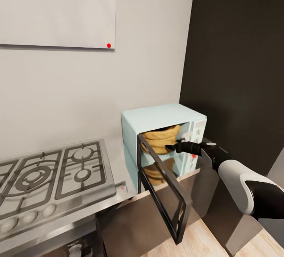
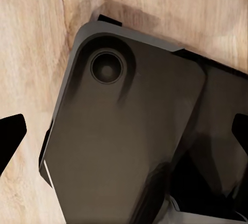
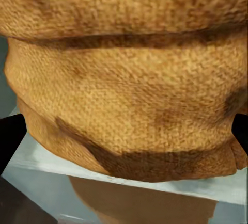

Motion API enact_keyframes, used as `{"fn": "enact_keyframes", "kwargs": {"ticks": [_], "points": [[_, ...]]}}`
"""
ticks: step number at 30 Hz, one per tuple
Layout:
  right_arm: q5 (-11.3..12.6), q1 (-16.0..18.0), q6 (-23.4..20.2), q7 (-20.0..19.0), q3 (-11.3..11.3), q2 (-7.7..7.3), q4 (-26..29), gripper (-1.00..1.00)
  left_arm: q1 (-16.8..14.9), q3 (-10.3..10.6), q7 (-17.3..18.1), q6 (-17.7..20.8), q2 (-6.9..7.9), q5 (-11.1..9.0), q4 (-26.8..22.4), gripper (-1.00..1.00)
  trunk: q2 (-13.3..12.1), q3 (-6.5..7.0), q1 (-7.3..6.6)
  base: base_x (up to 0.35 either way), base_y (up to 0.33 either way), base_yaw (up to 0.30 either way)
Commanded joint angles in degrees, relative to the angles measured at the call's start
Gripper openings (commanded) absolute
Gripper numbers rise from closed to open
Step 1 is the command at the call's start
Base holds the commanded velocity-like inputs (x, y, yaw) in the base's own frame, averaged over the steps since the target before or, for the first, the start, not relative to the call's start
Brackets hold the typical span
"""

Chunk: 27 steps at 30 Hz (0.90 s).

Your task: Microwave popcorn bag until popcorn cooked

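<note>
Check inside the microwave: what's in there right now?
The microwave stands open, with the popcorn bag in its cavity and the right gripper at the bag's front. No popcorn can be seen; the bag's sides hide its contents, and the bag covers the back of the cavity.

Right arm on camera: glossy white shell over black joints

The white moulded forearm cover (image 1: 240, 178) gives way to a black elbow section (image 1: 272, 202) and a black wrist with a small pale round cap (image 1: 212, 144), tapering into the black gripper (image 1: 173, 147). From the left wrist, there's the dark grey base plate with rounded corners (image 2: 124, 146), a round recessed disc (image 2: 106, 67) in it, and black fingertips (image 2: 9, 131) at the edges.
</note>
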<state>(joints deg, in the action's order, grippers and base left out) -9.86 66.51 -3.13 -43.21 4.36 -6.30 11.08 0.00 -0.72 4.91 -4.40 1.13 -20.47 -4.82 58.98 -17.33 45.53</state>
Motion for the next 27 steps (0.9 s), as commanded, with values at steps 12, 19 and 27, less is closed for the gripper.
{"fn": "enact_keyframes", "kwargs": {"ticks": [12,19,27], "points": [[-0.4,0.0,0.0,-0.6,0.5,0.06,-0.1,1.0,0.0,-0.1,0.3,-0.1,0.02,-0.4,0.0,1.0,0.0,-0.06,0.02,0.173,0.0,0.0],[-0.9,0.0,0.0,-0.8,0.4,-0.01,-1.2,1.0,0.0,0.0,0.3,-0.2,0.07,-0.4,0.0,1.0,0.0,-0.06,0.02,0.004,0.0,0.0],[-1.1,0.0,-0.1,-0.8,0.4,-0.32,-1.1,1.0,0.0,-0.1,0.3,-0.2,-0.07,-0.4,0.0,1.0,0.0,-0.06,0.02,-0.26,-0.087,0.0]]}}
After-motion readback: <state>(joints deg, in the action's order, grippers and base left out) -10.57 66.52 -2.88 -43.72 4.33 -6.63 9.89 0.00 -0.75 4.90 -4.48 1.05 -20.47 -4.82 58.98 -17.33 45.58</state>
